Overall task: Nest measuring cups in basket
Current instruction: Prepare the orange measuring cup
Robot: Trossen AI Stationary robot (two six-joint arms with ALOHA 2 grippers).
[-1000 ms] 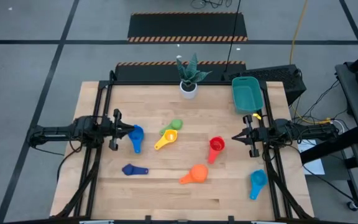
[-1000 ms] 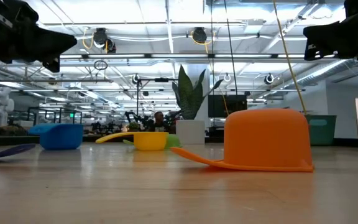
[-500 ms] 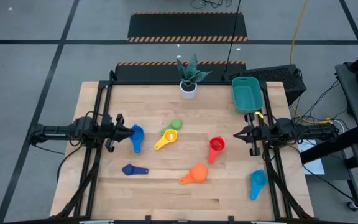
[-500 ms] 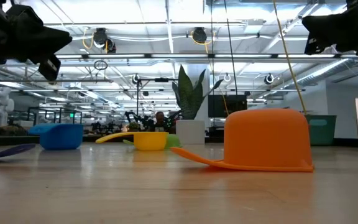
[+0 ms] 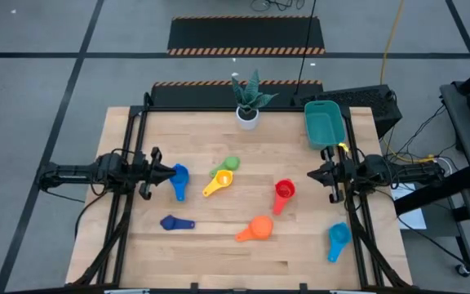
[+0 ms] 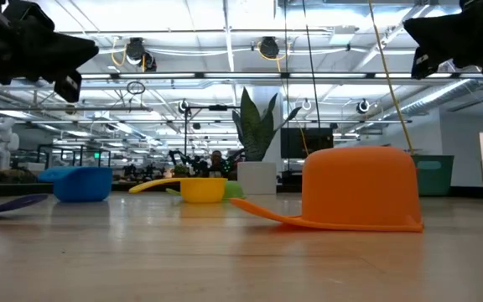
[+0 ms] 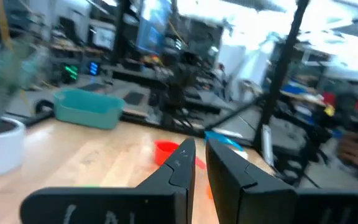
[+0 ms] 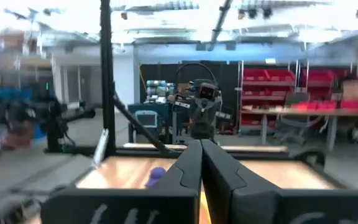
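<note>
No cup is being held: left gripper [image 5: 170,171], nearly closed and empty, is hanging beside the blue cup [image 5: 179,179], needing to open.

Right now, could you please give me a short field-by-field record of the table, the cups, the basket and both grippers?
surface: wooden table
basket: teal, far right corner, nothing seen inside
cups on table: blue, green, yellow, red, orange, dark blue, light blue
nested: yellow and green touch, no others
orange cup: upside down
left gripper: at blue cup, almost shut, holding nothing
right gripper: shut, empty, right of red cup
other: potted plant at far edge
</note>
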